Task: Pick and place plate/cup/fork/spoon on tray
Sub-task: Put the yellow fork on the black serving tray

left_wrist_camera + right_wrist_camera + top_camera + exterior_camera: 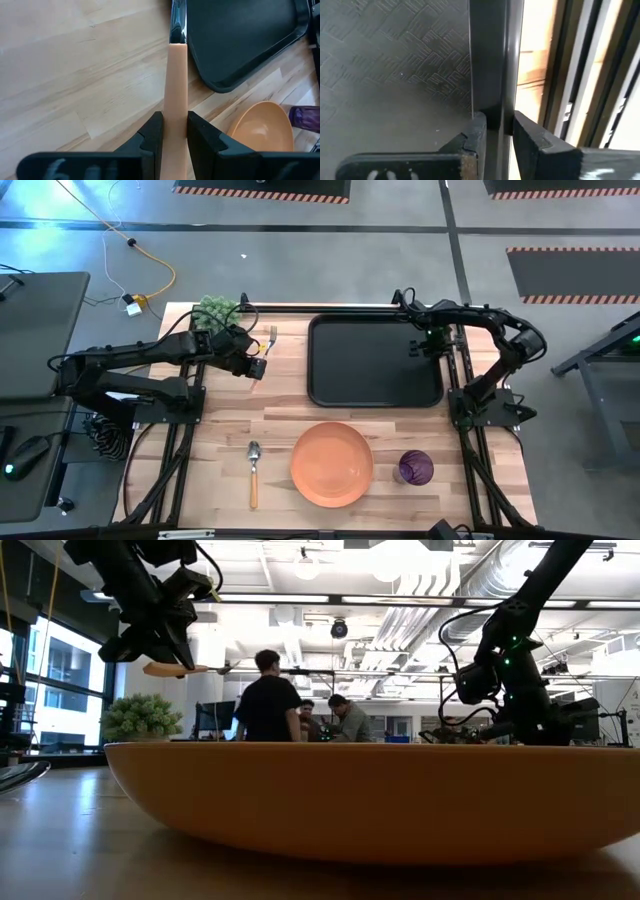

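I see the fork (266, 346), light wooden handle and silver tines, clamped by its handle in the left claw (257, 367), lifted off the worktop (220, 440) just left of the tray (375, 360). In the left wrist view the handle (176, 100) is a smooth pale straight bar running between the two dark fingers (152, 135), with the shiny metal neck beyond it. Low view shows the handle end sticking out level from the left claw (165, 650), up in the air. The tray is black, rectangular, rounded corners, raised rim, bare inside; its floor has a fine woven pattern in the right wrist view (395, 60). The right claw (428, 340) sits at the tray's right edge, fingers (470, 140) closed on the rim there. The plate (332, 464) is round, orange, matte, shallow rim, lying flat at the near side of the worktop below the tray. The spoon (253, 472) lies flat just left of the plate, metal bowl away from the near edge, wooden handle toward it. The cup (415, 468) is translucent purple, upright, just right of the plate. The worktop is pale wood in planks. A green plant (214, 311) stands at the far left corner.
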